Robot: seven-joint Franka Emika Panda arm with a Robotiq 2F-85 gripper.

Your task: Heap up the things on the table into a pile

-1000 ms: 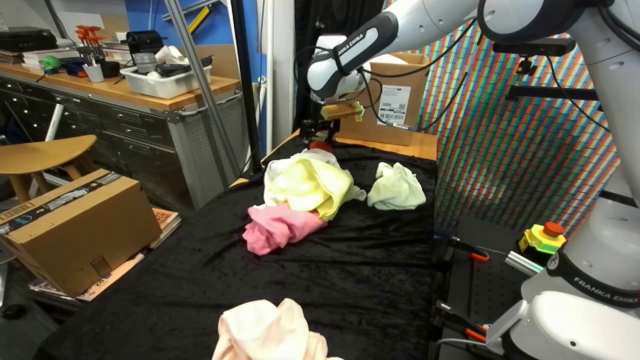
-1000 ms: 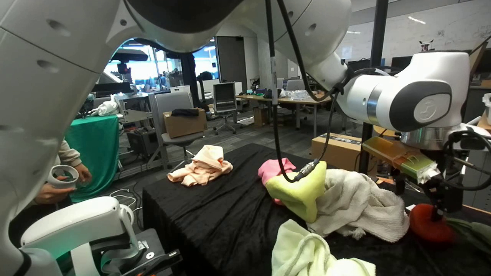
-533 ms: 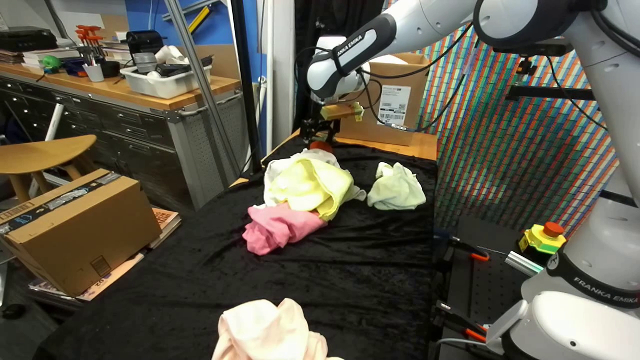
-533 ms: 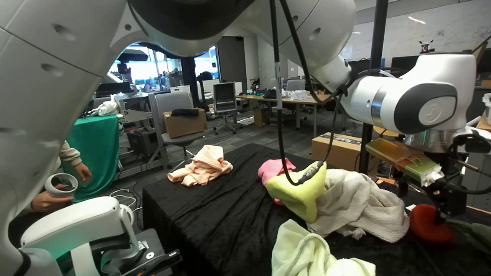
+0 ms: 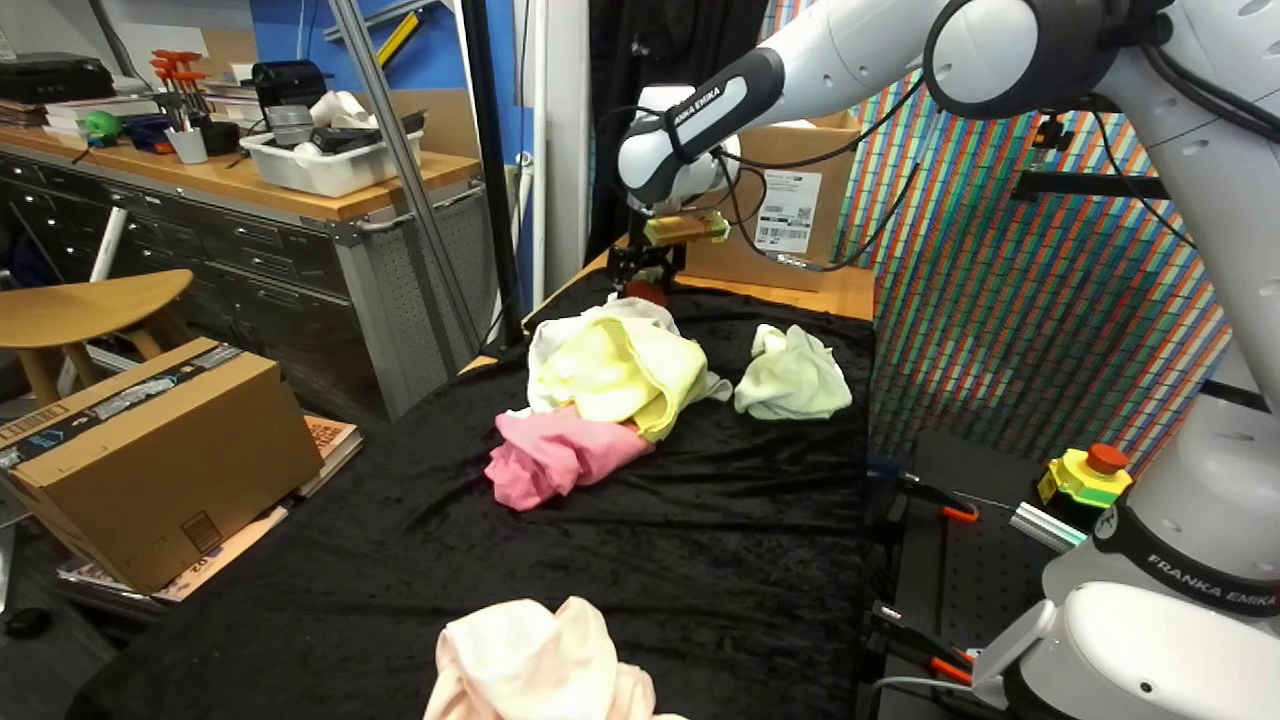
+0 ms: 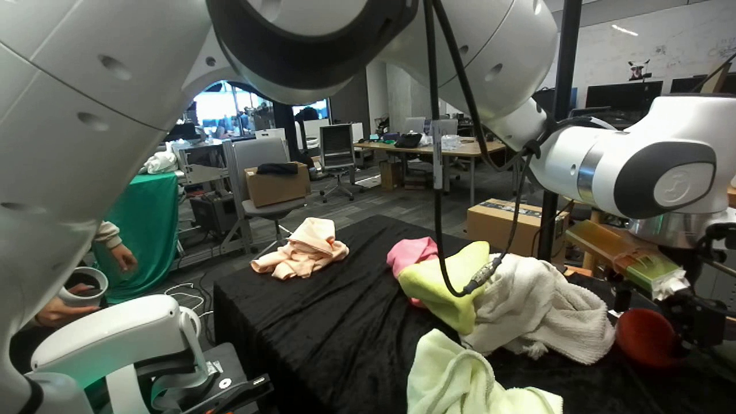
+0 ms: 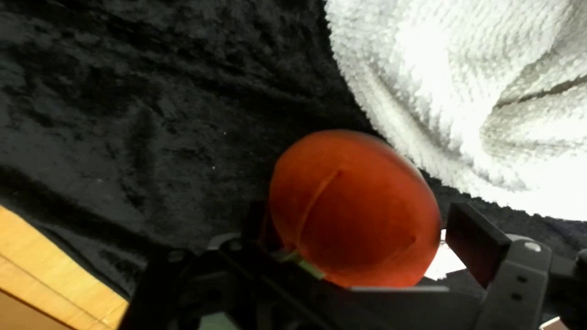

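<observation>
Bearing FRANKA EMIKA lettering (image 5: 698, 104) — legible in an exterior view only — the arm (image 5: 850, 65) is tipped by a gripper (image 7: 355, 222), parted in the wrist view, a red rounded object (image 7: 353, 197) between.

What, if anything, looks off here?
Mildly odd: the red object, a rounded form beside the crumpled cloth pile, and a stray white scrap by that object in the wrist view, too hidden to identify. No visible spill or damage.
</observation>
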